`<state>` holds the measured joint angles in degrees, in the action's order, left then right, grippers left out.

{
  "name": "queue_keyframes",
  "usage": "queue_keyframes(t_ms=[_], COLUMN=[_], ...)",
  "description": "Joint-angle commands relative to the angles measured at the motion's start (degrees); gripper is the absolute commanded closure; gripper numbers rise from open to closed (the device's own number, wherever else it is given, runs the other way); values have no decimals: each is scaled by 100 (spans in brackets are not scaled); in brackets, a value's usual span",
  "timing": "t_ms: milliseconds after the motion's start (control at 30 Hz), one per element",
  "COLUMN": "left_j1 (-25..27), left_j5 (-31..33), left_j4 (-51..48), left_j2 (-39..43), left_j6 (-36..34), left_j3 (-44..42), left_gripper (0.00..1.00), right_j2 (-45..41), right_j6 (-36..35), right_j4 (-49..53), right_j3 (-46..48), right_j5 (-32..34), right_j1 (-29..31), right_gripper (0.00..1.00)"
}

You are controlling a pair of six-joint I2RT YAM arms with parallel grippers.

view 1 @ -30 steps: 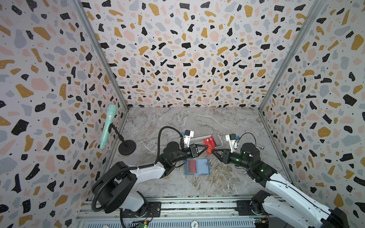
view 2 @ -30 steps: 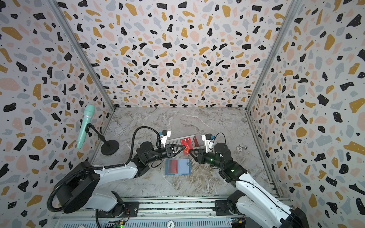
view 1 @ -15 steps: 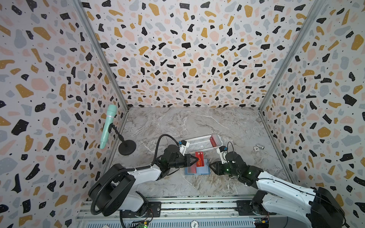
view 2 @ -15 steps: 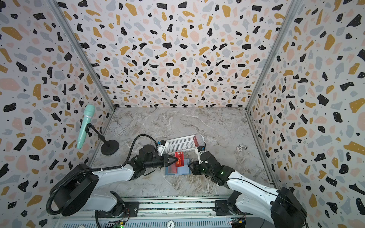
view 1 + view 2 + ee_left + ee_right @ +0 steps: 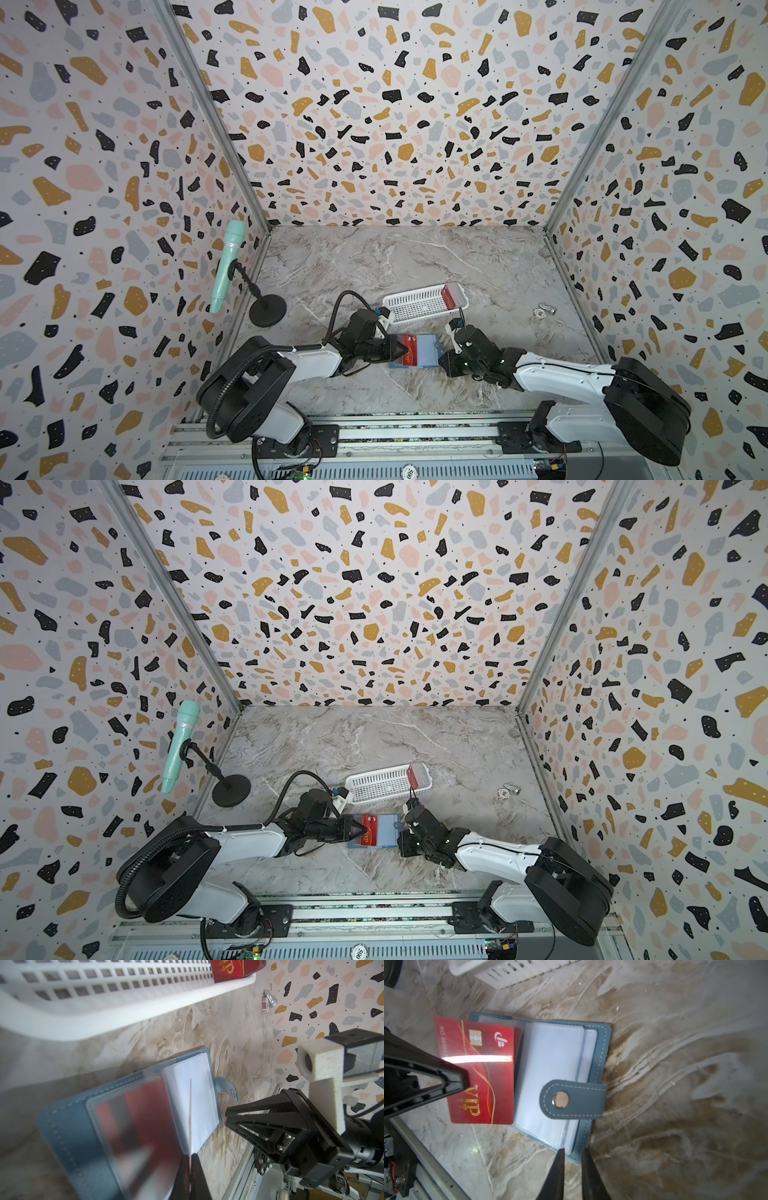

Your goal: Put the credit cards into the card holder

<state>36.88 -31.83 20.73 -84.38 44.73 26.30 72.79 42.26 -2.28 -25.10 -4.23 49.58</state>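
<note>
— While my left pincer is clamped tight on that red VIP card, why park it over the card holder rather than push straight in?

— Because I grip the card by the edge away from the fold. That leaves the free edge pointing toward the middle of the holder, where I judge the clear sleeves open. It sits over the left leaf, and I cannot tell whether it touches the plastic. Another red card already shows through a sleeve underneath, so this one needs an empty pocket.

— And the holder itself?

— It lies open and flat on the counter, just in front of the white perforated basket. Its snap tab sticks up from the right-hand edge. A light wallet like that would slide under a push, I think.

— Hence the right arm?

— Yes. My right pincer is at the holder's near right corner, jaws narrow but with a slim gap. The edge of the cover shows in that gap, though I cannot make out any contact. I read its job as bracing the holder while the left side feeds.

— More to come?

— At least one more red card stands in the basket's right end, so the job is partway along.
</note>
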Motion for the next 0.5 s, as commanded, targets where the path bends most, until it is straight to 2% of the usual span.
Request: queue_keyframes(t_ms=[0, 467], left_j1=[-58, -278], left_j5=[-3, -209], left_j4=[-82, 60], left_j2=[-70, -445], left_j6=[-155, 106], left_j3=[189, 279], left_gripper=[100, 100], right_j2=[76, 431], right_j6=[0, -7], right_j4=[-70, -51], right_j3=[-39, -50], right_j5=[191, 409], right_j1=[33, 108], right_gripper=[83, 88])
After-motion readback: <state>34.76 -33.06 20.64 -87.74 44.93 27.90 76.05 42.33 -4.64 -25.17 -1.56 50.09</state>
